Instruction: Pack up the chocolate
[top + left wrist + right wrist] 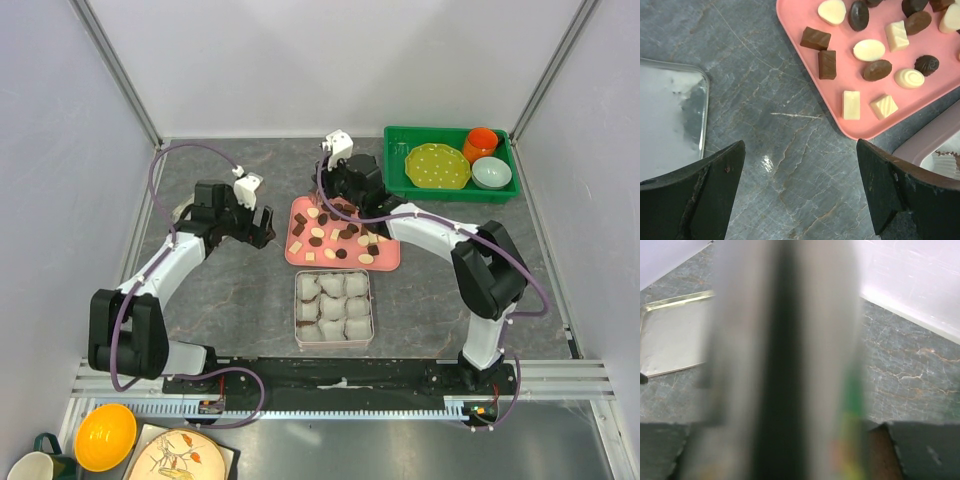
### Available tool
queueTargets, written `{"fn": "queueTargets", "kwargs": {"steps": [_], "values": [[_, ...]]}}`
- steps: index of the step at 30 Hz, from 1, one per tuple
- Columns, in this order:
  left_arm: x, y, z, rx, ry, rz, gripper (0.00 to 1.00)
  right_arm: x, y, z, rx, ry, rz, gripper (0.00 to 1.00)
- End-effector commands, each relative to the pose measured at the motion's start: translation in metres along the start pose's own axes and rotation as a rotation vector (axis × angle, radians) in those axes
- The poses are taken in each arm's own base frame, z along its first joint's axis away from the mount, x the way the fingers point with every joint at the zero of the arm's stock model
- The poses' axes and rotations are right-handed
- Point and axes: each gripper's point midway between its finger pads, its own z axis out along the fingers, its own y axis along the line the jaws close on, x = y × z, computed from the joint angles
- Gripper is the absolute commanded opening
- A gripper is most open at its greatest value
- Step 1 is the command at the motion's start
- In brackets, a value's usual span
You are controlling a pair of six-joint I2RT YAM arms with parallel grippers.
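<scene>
The chocolate (341, 236), dark and cream-white pieces, lies spread on a pink tray (386, 262). My left gripper (262, 225) hangs open over bare table just left of the tray, with nothing between its fingers. In the left wrist view the gripper (800, 150) is near the tray's corner (805, 20), with chocolate (870, 50) close ahead. My right gripper (340, 195) is at the tray's far edge. In the right wrist view its jaws (787, 426) stand apart. A blurred vertical band hides the gap, and a small brown piece (879, 452) shows by the right finger.
A metal tin (296, 310) lined with white paper cups (333, 308) sits in front of the tray. A silver lid (670, 115) lies left of my left gripper. A green bin (400, 185) at the back right holds a yellow plate, an orange cup and a bowl.
</scene>
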Motion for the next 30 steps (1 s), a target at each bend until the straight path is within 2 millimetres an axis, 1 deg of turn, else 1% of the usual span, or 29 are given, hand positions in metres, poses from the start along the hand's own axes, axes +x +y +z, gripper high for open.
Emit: {"fn": "queueTargets", "kwargs": {"steps": [1,3,7,12,13,14,19,22,24,25,26,28,29,30], "values": [[-0.003,-0.005,0.003,0.031,-0.032,-0.013,0.99,-0.035,0.004,0.011,-0.013,-0.115,-0.006,0.42],[-0.001,-0.004,0.002,0.030,-0.029,-0.005,0.99,-0.034,0.002,0.013,-0.010,-0.118,-0.007,0.43],[0.001,-0.002,-0.001,0.017,-0.026,0.007,0.99,-0.027,0.005,0.018,-0.020,-0.115,-0.005,0.48],[0.005,-0.001,-0.003,0.006,-0.025,0.006,0.99,-0.020,0.007,0.025,-0.024,-0.110,0.015,0.49],[0.005,0.000,-0.004,0.000,-0.025,0.004,0.99,-0.015,0.011,0.028,-0.050,-0.100,0.016,0.49],[0.005,0.001,-0.004,-0.001,-0.027,0.005,0.99,-0.016,0.011,0.029,-0.050,-0.102,0.015,0.49],[0.007,0.002,-0.006,-0.008,-0.026,0.005,0.99,-0.002,0.012,0.034,-0.055,-0.065,0.002,0.51],[0.008,0.002,-0.008,-0.011,-0.024,0.005,0.99,0.008,0.014,0.033,-0.062,-0.032,-0.009,0.51],[0.008,0.002,-0.009,-0.010,-0.025,0.006,0.99,0.018,0.015,0.031,-0.060,-0.003,-0.016,0.51],[0.009,0.001,-0.009,-0.008,-0.021,0.004,0.99,0.019,0.016,0.028,-0.061,0.001,-0.016,0.52],[0.009,0.001,-0.009,-0.006,-0.020,0.003,0.99,0.025,0.013,0.026,-0.056,0.012,-0.047,0.52],[0.010,0.000,-0.010,-0.007,-0.018,0.003,0.99,0.027,0.015,0.023,-0.056,0.018,-0.056,0.52],[0.011,0.000,-0.010,-0.007,-0.018,0.004,0.99,0.032,0.015,0.021,-0.056,0.028,-0.058,0.52],[0.011,0.000,-0.011,-0.009,-0.019,0.003,0.99,0.030,0.015,0.019,-0.055,0.027,-0.059,0.52]]}}
